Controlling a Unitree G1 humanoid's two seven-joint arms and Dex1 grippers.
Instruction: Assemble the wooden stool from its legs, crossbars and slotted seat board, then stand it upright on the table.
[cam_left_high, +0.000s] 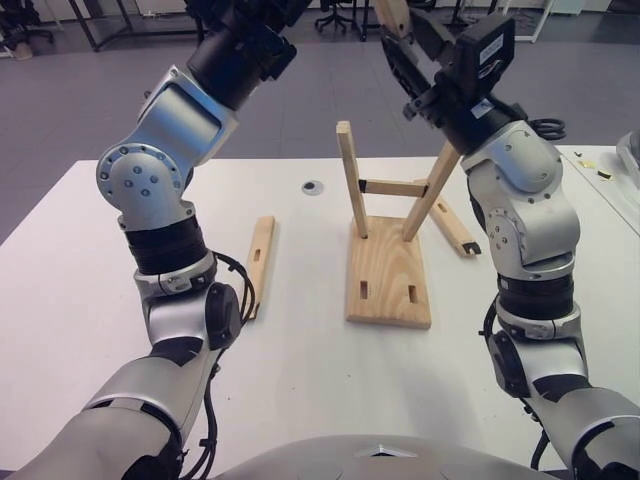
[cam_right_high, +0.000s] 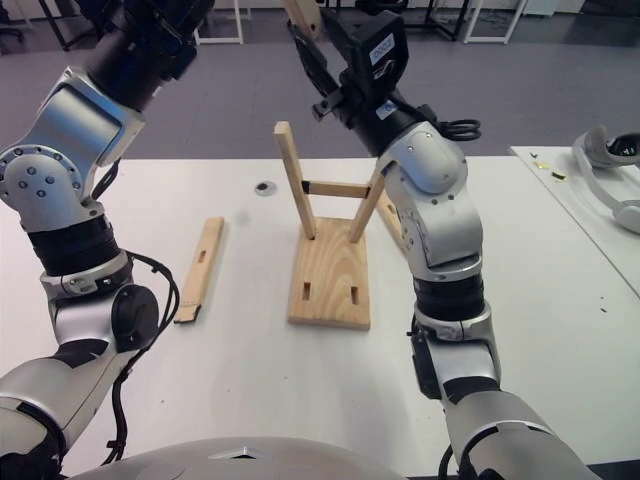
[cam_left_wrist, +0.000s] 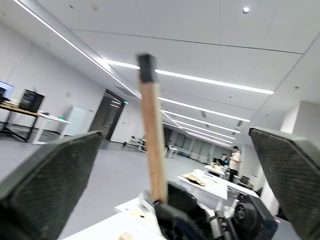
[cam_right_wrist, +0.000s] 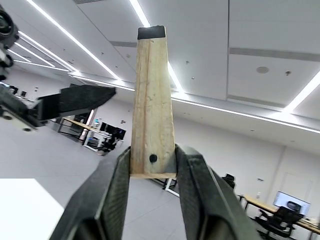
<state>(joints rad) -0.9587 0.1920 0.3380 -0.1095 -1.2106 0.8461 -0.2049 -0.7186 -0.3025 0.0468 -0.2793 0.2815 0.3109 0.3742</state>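
The slotted seat board lies flat on the white table. Two legs stand tilted in its far slots, joined by a crossbar. One loose leg lies to the left of the board, and another wooden piece lies behind it on the right. High above the board, my right gripper is shut on a wooden leg with a black tip. Raised beside it, my left gripper stands open, its fingers wide apart, with that leg beyond their tips.
A small dark round fitting sits in the tabletop behind the board. A white headset lies on the neighbouring table to the right. Bare table stretches to the left and in front of the board.
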